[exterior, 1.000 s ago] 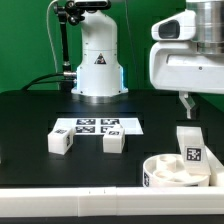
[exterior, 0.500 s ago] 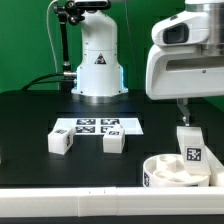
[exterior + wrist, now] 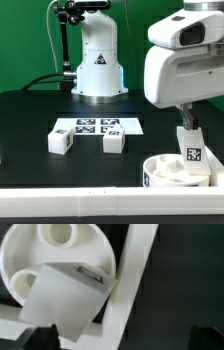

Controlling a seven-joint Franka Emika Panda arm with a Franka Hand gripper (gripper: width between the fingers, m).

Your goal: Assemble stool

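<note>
The stool's round white seat disc [image 3: 160, 174] lies at the front on the exterior view's right, by the table edge. One white leg block [image 3: 190, 146] lies tilted across it, its tag facing the camera. Two more leg blocks [image 3: 61, 141] [image 3: 113, 143] rest on the black table in front of the marker board. My gripper [image 3: 184, 114] hangs just above the tilted leg and is open. In the wrist view the seat [image 3: 35, 255] and the leg [image 3: 65, 297] fill the left half of the frame. The dark fingertips [image 3: 36, 340] stand wide apart, and my gripper [image 3: 120, 340] holds nothing.
The marker board [image 3: 98, 126] lies flat mid-table. The arm's white base [image 3: 98, 65] stands behind it. A white rail [image 3: 70, 193] runs along the front edge, and it shows in the wrist view as a rail [image 3: 132, 286] beside the seat.
The arm has shifted a little toward the exterior view's left. The parts have not moved.
</note>
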